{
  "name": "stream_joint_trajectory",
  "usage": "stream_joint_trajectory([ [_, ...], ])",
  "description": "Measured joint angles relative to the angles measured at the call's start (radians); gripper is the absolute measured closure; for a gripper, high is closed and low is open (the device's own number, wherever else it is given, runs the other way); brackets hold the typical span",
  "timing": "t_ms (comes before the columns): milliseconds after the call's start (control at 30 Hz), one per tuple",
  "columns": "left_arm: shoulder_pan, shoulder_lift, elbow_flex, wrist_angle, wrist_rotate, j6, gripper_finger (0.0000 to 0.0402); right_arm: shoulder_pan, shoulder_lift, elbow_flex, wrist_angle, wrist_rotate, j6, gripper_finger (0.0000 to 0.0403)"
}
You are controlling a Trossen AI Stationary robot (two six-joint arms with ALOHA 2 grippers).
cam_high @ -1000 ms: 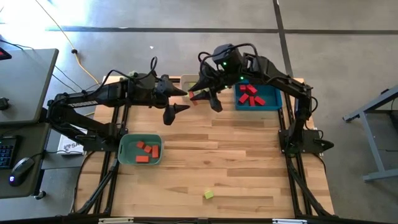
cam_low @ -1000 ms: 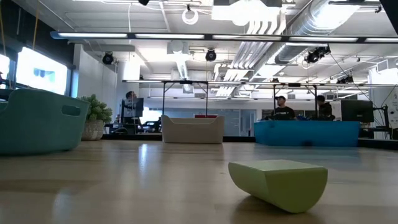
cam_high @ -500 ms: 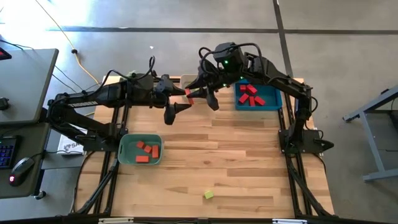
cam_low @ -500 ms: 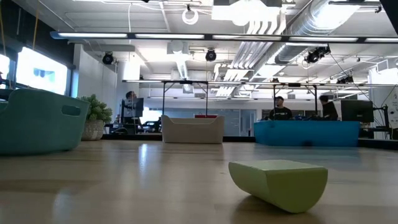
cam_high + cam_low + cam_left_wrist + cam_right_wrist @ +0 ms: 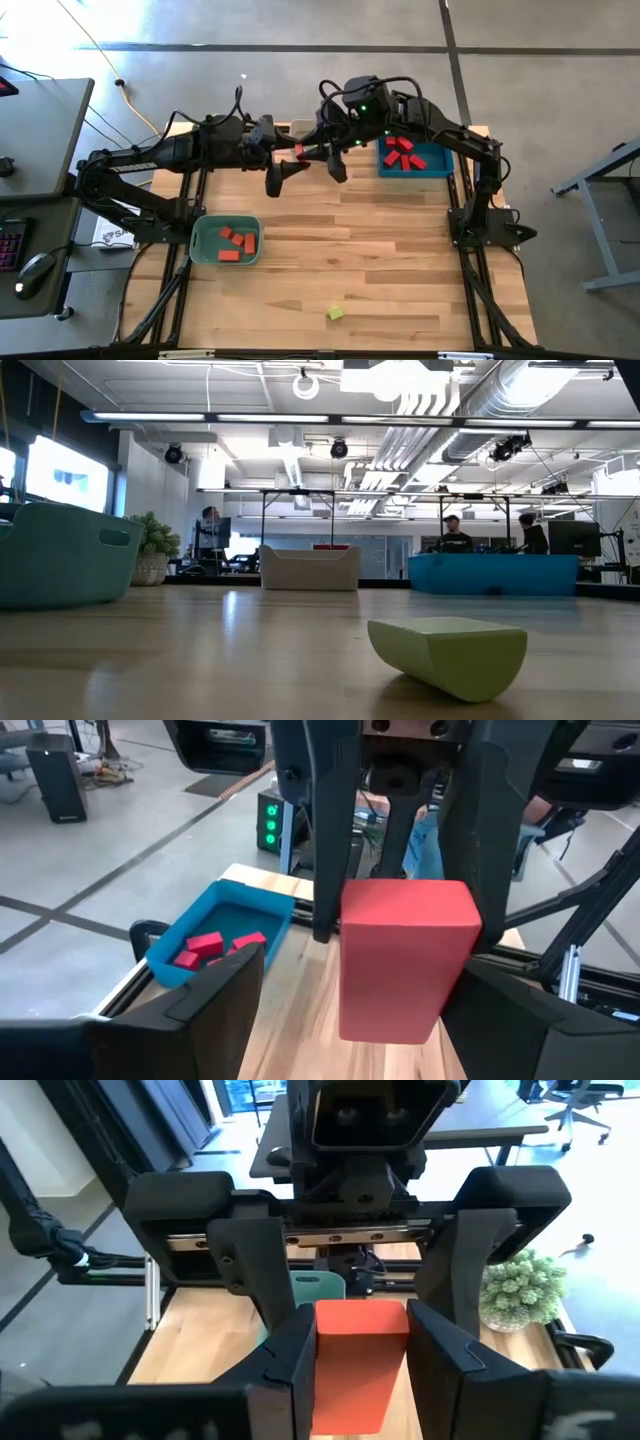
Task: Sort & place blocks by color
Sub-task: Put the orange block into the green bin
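Tabletop (image 5: 380,260) of pale wood, seen from above, with two dark robot arms meeting at the upper middle of the frame. At lower left sits a green tray (image 5: 197,240) holding several orange blocks (image 5: 238,240). Above and right of it, the left claw (image 5: 288,165) has its fingers spread wide and holds nothing. Between those spread fingers is an orange-red block (image 5: 405,960), raised above the tabletop. The right claw (image 5: 362,1365) is closed tight on it, one finger against each side. Right again, at upper right, a blue tray (image 5: 444,163) holds dark red blocks (image 5: 400,152). A single yellow-green block (image 5: 335,313) lies alone at the lower middle, well apart from both arms.

This looks like a handover from the right arm to the left, probably because the block belongs with the orange ones. To do it well, the left claw should close on the block's free faces, clear of the right claw's fingers. The right claw should let go only once that grip is firm. A skewed or early release could drop the block.
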Motion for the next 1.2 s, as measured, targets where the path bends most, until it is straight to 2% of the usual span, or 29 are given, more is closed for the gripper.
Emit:
stream_joint_trajectory([
  [133, 0.005, 0.000, 0.000, 0.001, 0.000, 0.002, 0.0136, 0.010, 0.000, 0.000, 0.000, 0.031, 0.003, 0.0308],
  [233, 0.005, 0.000, 0.000, 0.001, 0.000, 0.003, 0.0155, 0.015, 0.000, 0.000, 0.000, 0.063, 0.007, 0.0308],
  [567, 0.004, -0.001, 0.000, -0.004, 0.025, 0.053, 0.0297, 0.015, 0.000, 0.000, -0.006, 0.086, 0.052, 0.0303],
  [733, 0.004, -0.001, 0.000, -0.041, 0.045, 0.071, 0.0298, 0.022, 0.001, 0.000, -0.006, 0.091, 0.100, 0.0236],
  [833, 0.004, 0.000, 0.000, -0.109, 0.041, 0.074, 0.0298, 0.025, 0.001, 0.000, -0.004, 0.096, 0.123, 0.0209],
  [1200, -0.063, -0.043, 0.000, -0.565, 0.038, 0.046, 0.0298, 0.028, 0.001, 0.000, -0.058, 0.088, 0.204, 0.0198],
])
